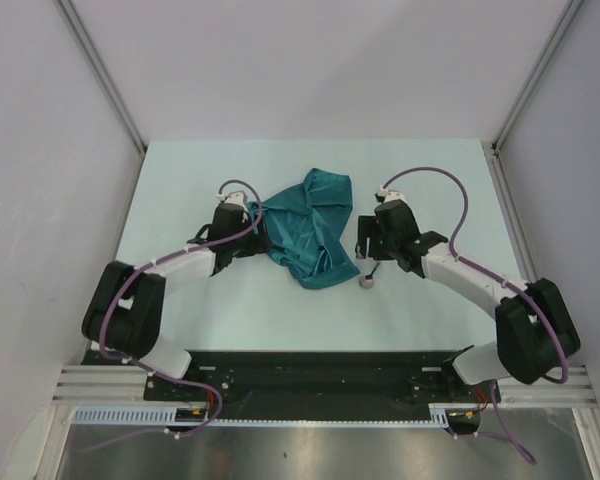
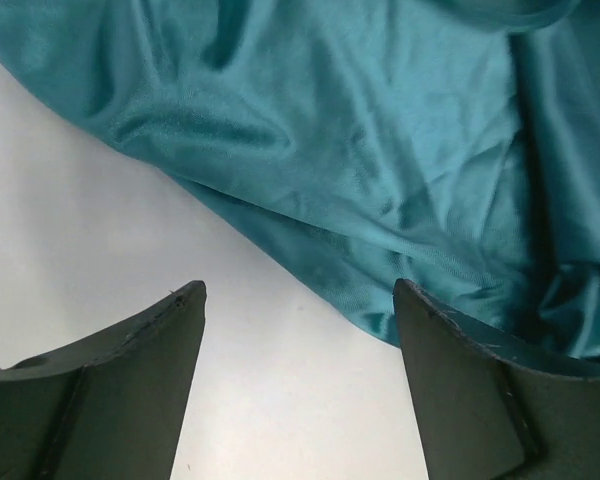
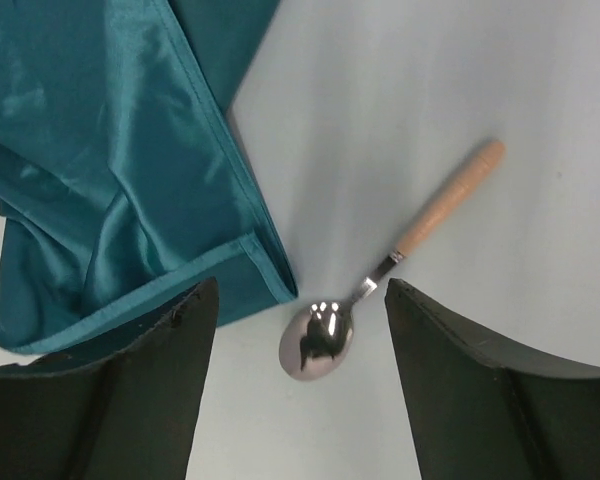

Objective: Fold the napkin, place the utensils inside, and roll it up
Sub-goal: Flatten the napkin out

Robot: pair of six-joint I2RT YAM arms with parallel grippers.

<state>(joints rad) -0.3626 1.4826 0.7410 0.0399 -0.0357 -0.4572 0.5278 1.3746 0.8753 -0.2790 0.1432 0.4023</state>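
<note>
Spoon under open R tool, napkin alongside.

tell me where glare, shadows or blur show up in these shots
Right wrist: bright glints on the bowl of the spoon, with a faint shadow beside it. Left wrist: soft sheen along the folds of the napkin, fabric somewhat blurred. Top view: even, flat light, no hard shadows.
</note>
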